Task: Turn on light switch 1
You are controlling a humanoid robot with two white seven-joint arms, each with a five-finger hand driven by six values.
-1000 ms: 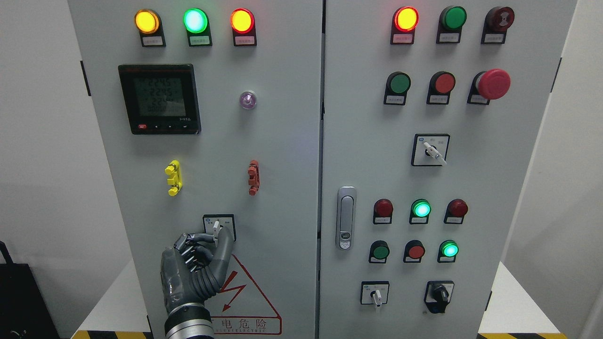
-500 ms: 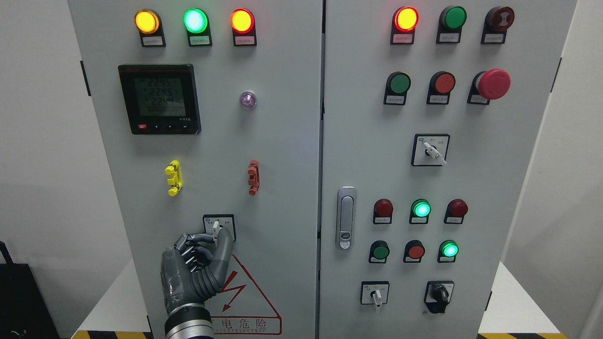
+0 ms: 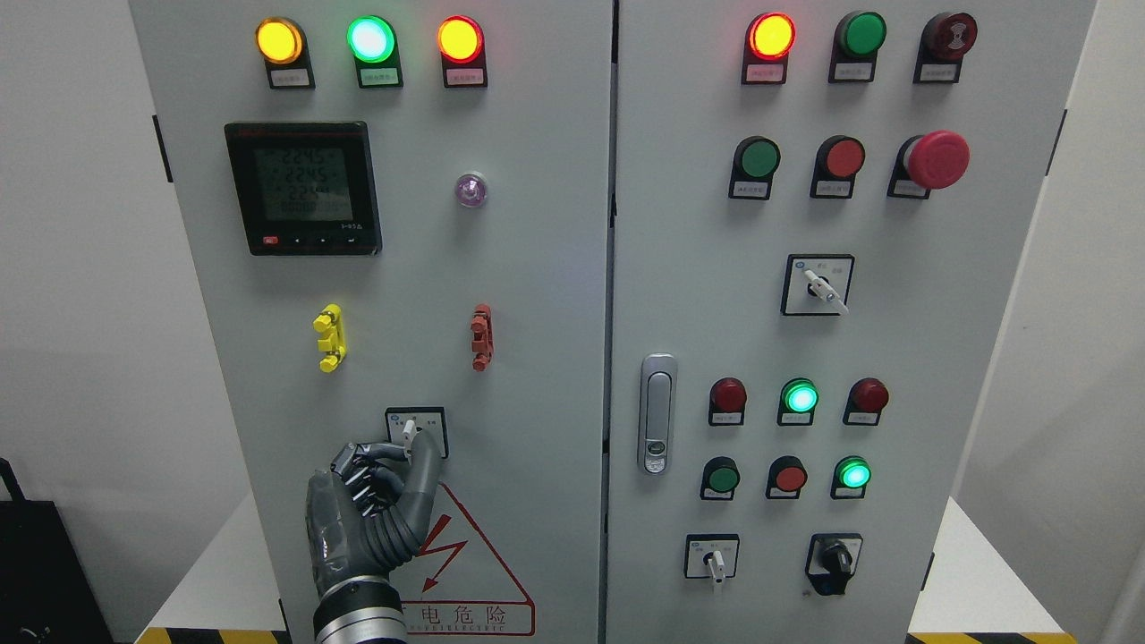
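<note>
Left hand [image 3: 380,501] curls up with thumb and forefinger pinching the small white lever of the selector switch [image 3: 410,432], just above the warning triangle [image 3: 465,555] — stiff, slim, likely slippery, so grip its tip.

Grey cabinet [image 3: 555,268] on a white platform [image 3: 975,581].
The platform shows at the cabinet's 2 lower corners, edged with yellow-black tape [image 3: 215,636].

Four rotary switches [image 3: 816,284], one meter [image 3: 302,188], one hand [image 3: 371,505]
</note>
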